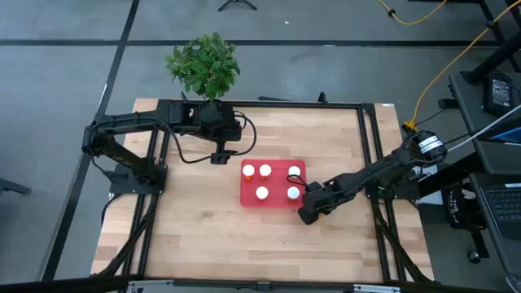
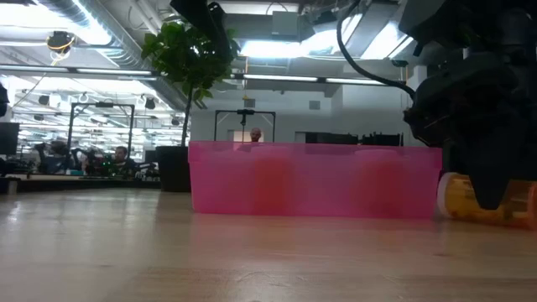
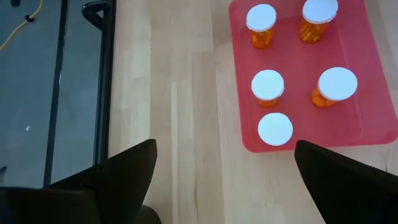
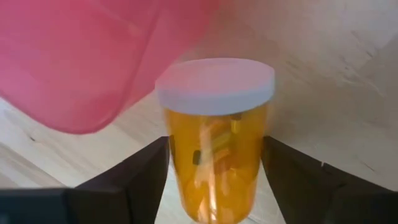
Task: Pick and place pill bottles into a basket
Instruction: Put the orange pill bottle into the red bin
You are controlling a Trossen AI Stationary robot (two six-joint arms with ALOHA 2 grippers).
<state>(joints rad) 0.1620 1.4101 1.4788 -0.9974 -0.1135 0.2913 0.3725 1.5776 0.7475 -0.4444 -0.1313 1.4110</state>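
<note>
Bright, even indoor light falls from ceiling strip lamps (image 2: 336, 38), which glare white in the low view. Shadows on the wooden table (image 1: 212, 236) are faint. Just beyond the right gripper (image 4: 214, 180), the red basket (image 4: 74, 62) is a soft blur; the bottle (image 4: 214, 137) between its fingers looks sharper.
</note>
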